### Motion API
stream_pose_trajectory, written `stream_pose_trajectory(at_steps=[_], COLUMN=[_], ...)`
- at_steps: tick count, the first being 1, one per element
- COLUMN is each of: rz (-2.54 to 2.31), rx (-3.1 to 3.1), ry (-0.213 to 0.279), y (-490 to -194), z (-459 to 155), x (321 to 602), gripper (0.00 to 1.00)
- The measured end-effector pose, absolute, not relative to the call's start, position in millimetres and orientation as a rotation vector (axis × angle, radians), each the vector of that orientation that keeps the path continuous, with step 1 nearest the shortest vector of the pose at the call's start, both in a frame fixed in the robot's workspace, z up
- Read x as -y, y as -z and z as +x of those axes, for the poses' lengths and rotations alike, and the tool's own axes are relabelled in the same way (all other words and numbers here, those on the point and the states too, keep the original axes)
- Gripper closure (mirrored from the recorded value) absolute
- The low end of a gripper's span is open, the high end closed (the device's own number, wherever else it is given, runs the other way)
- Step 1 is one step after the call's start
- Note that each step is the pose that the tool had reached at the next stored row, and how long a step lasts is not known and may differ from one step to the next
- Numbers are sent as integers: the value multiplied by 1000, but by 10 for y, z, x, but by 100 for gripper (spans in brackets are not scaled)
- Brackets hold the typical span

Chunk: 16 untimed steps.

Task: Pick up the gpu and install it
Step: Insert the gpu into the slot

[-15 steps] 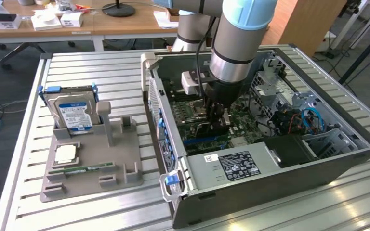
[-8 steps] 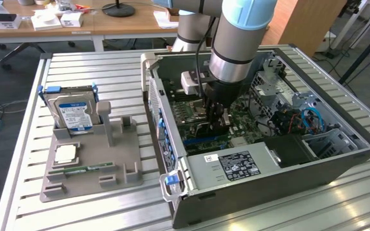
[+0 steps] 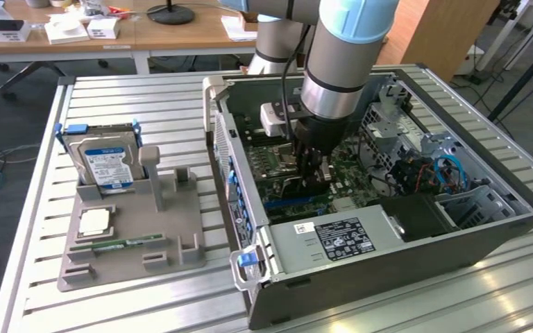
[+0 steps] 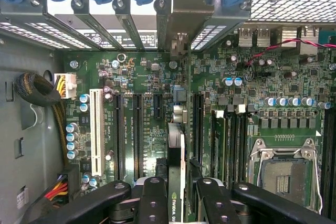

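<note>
The claw (image 4: pixel 178 190) pinched the gpu (image 4: pixel 176 145) edge-on between its fingers. Just below it lay the motherboard (image 4: pixel 147 77), inside the case (image 3: pixel 488 232)

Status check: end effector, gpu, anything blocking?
End effector shut on gpu, down inside the open PC case. Card held edge-on over the motherboard expansion slots; seating cannot be told. No obstruction seen around it.
</note>
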<state>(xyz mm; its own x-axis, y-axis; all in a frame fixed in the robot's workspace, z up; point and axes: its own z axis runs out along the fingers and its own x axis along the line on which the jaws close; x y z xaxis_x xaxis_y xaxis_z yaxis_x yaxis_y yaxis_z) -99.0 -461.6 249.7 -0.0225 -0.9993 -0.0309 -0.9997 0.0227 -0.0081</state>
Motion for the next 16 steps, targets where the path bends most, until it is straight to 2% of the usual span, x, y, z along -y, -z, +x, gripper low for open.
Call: stream_pose_trajectory(at_steps=[16], rz=[-2177], rx=[-2227], ry=[-25], y=[-2496], z=[-990], x=[4617], gripper=[74])
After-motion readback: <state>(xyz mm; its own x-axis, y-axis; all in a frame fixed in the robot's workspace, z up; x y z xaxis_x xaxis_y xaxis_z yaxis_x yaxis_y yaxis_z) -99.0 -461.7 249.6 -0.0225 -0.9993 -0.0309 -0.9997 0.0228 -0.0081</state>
